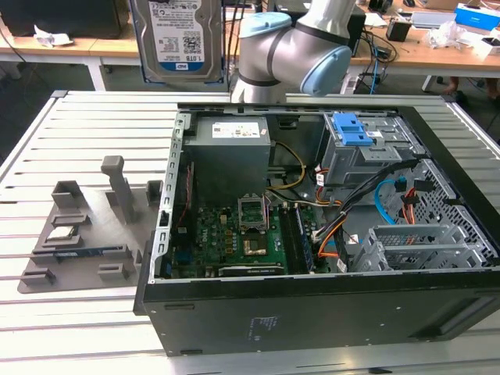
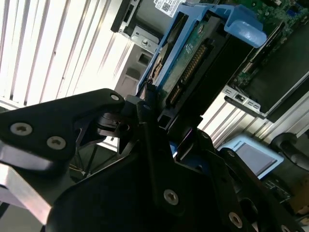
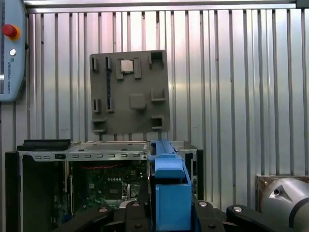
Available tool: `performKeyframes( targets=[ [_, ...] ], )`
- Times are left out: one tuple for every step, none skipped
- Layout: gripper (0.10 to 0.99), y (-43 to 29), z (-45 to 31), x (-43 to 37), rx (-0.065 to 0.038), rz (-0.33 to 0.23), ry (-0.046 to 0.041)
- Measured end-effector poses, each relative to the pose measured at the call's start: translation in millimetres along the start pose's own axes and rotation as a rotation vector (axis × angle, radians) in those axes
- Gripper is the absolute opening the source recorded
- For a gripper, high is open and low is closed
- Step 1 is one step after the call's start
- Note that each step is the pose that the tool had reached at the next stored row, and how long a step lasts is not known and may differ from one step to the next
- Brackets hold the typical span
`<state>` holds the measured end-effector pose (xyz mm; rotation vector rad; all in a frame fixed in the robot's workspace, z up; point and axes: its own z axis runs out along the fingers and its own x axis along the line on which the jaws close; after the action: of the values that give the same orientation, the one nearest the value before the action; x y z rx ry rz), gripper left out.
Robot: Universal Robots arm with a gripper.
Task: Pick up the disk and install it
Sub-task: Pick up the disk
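Note:
The disk (image 1: 176,35), a silver-grey hard drive with a white-and-blue label, hangs upright high above the table, behind the back left corner of the open computer case (image 1: 312,312). In both wrist views my gripper (image 2: 152,108) is shut on the disk (image 2: 193,53), its black fingers clamping the blue carrier frame. The first wrist view shows the frame's blue edge (image 3: 169,183) standing between the fingers of the gripper (image 3: 171,210), near the case's back left corner.
Inside the case are a motherboard (image 1: 234,234), a power supply (image 1: 230,148), loose cables and a drive cage with a blue latch (image 1: 351,129). A grey fixture plate (image 1: 86,234) holding a small square chip (image 1: 62,232) lies on the slatted table at the exterior view's left.

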<state>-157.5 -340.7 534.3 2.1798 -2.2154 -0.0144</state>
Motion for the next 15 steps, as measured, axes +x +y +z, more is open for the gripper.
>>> performKeyframes(
  targets=[
    [0.365,-3.4,-0.1,-0.1,0.000,0.000,0.0000],
    [0.365,-8.8,-0.2,-0.2,0.000,0.000,-0.0001],
    [0.365,-16.0,-0.4,-0.4,0.000,0.000,-0.0001],
    [0.365,-19.2,-0.5,-0.5,0.000,0.000,-0.0001],
    [0.365,-22.6,-0.6,-0.6,0.000,0.000,-0.0001],
    [0.365,-29.2,-0.8,-0.7,0.000,0.000,-0.0001],
    [0.365,-33.0,-1.0,-0.8,0.000,0.000,-0.0001],
    [0.365,-36.4,-1.1,-0.9,0.000,0.000,0.0000],
    [0.365,-42.6,-1.3,-1.0,0.000,0.000,0.0000],
    [0.365,-47.9,-1.4,-1.2,0.000,0.000,0.0000],
    [0.365,-52.0,-1.6,-1.3,0.000,0.000,-0.0001],
    [0.365,-55.6,-1.7,-1.4,0.000,0.000,-0.0001],
    [0.365,-59.3,-1.8,-1.5,-0.001,0.000,0.0000],
    [0.365,-62.8,-1.9,-1.6,-0.001,0.000,0.0000],
    [0.365,-68.9,-2.1,-1.8,-0.001,0.000,-0.0001]
  ],
)
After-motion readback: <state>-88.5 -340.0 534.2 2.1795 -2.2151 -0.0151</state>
